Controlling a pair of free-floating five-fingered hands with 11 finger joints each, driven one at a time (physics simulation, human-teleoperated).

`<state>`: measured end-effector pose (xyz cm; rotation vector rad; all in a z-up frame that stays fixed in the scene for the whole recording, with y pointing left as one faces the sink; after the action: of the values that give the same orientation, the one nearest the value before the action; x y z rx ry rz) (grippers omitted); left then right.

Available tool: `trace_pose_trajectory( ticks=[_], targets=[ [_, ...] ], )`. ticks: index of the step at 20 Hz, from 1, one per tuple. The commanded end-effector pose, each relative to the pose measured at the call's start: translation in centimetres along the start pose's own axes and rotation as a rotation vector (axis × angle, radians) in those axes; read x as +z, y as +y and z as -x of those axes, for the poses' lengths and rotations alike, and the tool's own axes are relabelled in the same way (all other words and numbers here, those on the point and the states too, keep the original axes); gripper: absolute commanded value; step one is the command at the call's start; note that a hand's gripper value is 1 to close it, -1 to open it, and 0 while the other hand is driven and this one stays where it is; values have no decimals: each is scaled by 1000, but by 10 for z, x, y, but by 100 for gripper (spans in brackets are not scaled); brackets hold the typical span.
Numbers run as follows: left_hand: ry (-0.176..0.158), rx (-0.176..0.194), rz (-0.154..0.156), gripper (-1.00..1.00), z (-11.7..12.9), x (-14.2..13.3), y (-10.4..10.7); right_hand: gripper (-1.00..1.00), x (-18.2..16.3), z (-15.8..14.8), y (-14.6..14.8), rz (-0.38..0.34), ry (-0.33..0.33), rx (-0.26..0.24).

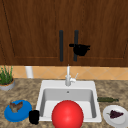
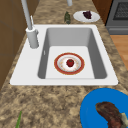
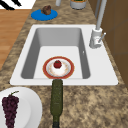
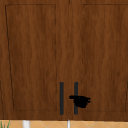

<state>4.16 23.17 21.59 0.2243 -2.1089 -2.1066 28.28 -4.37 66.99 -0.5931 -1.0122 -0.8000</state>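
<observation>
- Cabinet handle (image 1: 75,45), the right door's: my right hand (image 1: 81,49) is at it, fingers curled round the bar.
- My left hand (image 1: 34,116) hangs by the blue plate (image 1: 10,115); finger state I cannot tell.

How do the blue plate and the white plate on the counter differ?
The blue plate sits left of the sink and carries a brown piece of food; the white plate sits right of it and carries dark purple grapes. A green bottle lies by the white plate, while the left hand is beside the blue one. Both are round and rest flat on the counter.
</observation>
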Motion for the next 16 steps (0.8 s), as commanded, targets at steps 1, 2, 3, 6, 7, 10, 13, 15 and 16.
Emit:
trace_pose_trajectory(
  ticks=[1,2,3,6,7,10,13,15,16],
  targets=[
    [0,0,0,0,0,0,0,100,-12,-3,6,16,16,-24],
    [0,0,0,0,0,0,0,100,-6,-2,-7,14,10,-60],
    [0,0,0,0,0,0,0,100,2,2,-14,5,-17,-91],
    [0,0,0,0,0,0,0,100,20,9,-27,-3,-26,-97],
    [0,0,0,0,0,0,0,100,22,7,-31,4,-25,-69],
    [0,0,0,0,0,0,0,100,18,10,-38,-5,-31,-43],
    [0,0,0,0,0,0,0,100,16,12,-49,9,-54,-46],
    [0,0,0,0,0,0,0,100,16,13,-53,4,-60,-40],
    [0,0,0,0,0,0,0,100,19,11,-52,-18,-82,-31]
  ],
)
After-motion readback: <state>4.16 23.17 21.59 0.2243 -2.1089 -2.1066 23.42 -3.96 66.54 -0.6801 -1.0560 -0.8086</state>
